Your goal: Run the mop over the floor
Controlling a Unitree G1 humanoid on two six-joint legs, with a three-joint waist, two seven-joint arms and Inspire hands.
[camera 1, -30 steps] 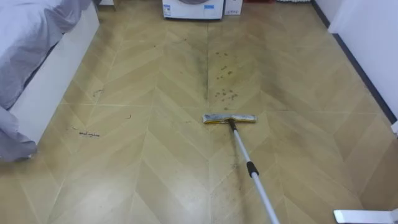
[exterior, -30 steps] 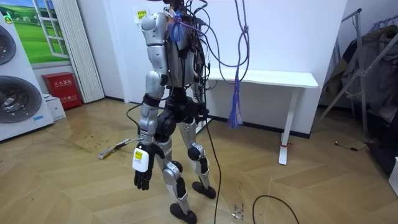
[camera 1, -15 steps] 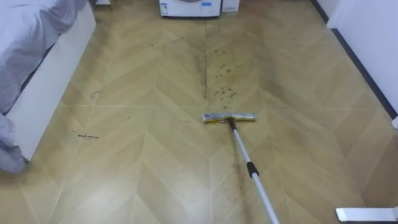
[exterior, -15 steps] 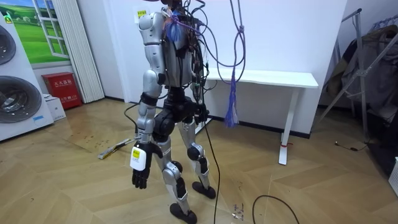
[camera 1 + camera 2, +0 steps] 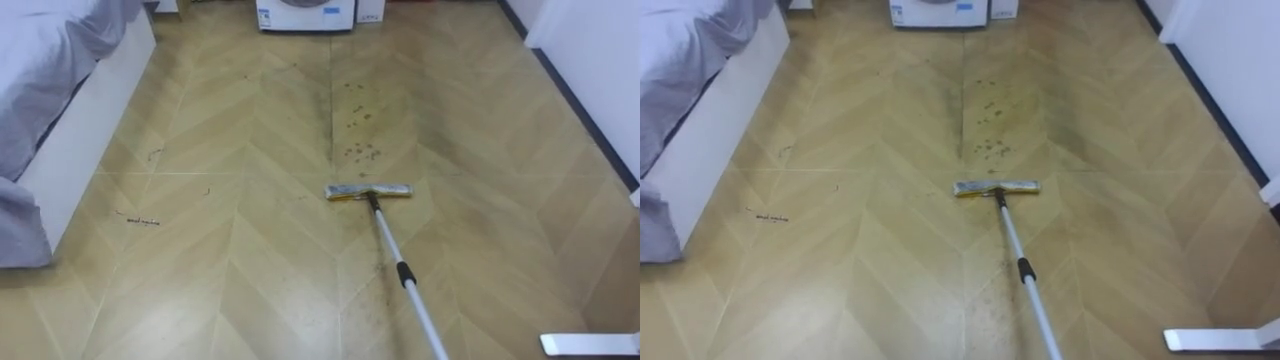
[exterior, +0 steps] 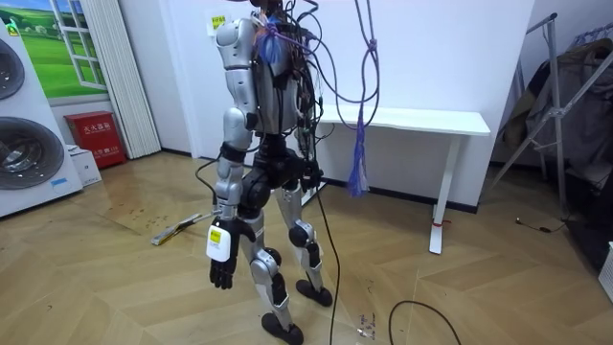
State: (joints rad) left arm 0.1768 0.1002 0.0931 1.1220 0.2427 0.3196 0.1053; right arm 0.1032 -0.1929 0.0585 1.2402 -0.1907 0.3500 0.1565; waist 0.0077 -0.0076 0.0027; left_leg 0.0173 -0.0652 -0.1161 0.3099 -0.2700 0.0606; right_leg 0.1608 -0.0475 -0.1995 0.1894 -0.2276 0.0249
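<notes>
The floor (image 5: 250, 260) and bed (image 5: 60, 120) shift slightly in the eye views; that is the camera's own move. The mop (image 5: 369, 190) has not budged: its head lies flat at centre, handle running to 5 o'clock, crumbs (image 5: 361, 152) just beyond at 12 o'clock, so no stroke seems under way. The left hand (image 6: 222, 273) hangs loose, empty, swinging slightly. Stickers on the washing machine (image 5: 305, 12) and print on the red box (image 6: 96, 137) are too small to read.
</notes>
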